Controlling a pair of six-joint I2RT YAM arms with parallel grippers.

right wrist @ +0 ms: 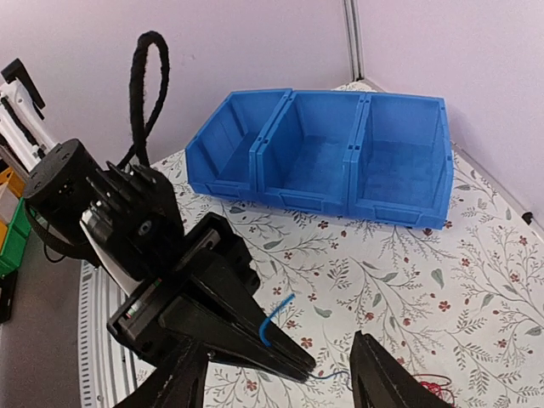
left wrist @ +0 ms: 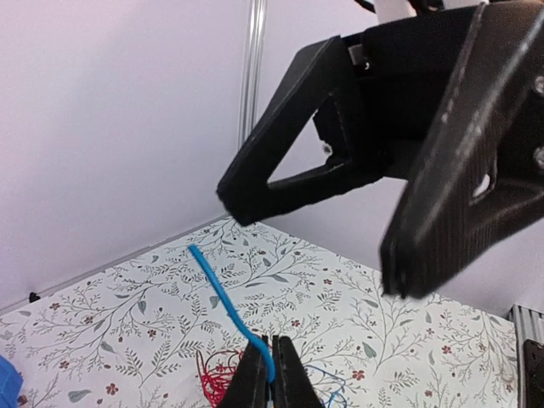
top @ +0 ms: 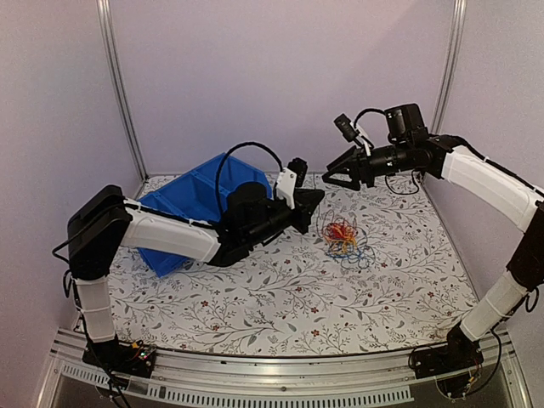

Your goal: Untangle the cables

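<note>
The cables (top: pixel 342 238) lie in a small tangle on the table's middle: red and orange-yellow loops with blue and dark strands at the near right. My left gripper (top: pixel 316 199) is just left of the tangle. In its wrist view it (left wrist: pixel 272 374) is shut on a blue cable (left wrist: pixel 219 293), whose free end sticks up and to the left; red loops (left wrist: pixel 217 374) lie below. My right gripper (top: pixel 331 174) is open and empty, hovering just above and beyond the left one. It fills the upper right of the left wrist view (left wrist: pixel 314 242). Its own view (right wrist: pixel 279 357) shows the left gripper (right wrist: pixel 255 336) and the blue cable end (right wrist: pixel 274 316) between its fingers.
A blue three-compartment bin (top: pixel 191 200) stands at the table's back left, behind my left arm; it also shows in the right wrist view (right wrist: pixel 340 157). The table has a floral cloth (top: pixel 280 297). Pale walls and metal posts (top: pixel 119 85) close the back.
</note>
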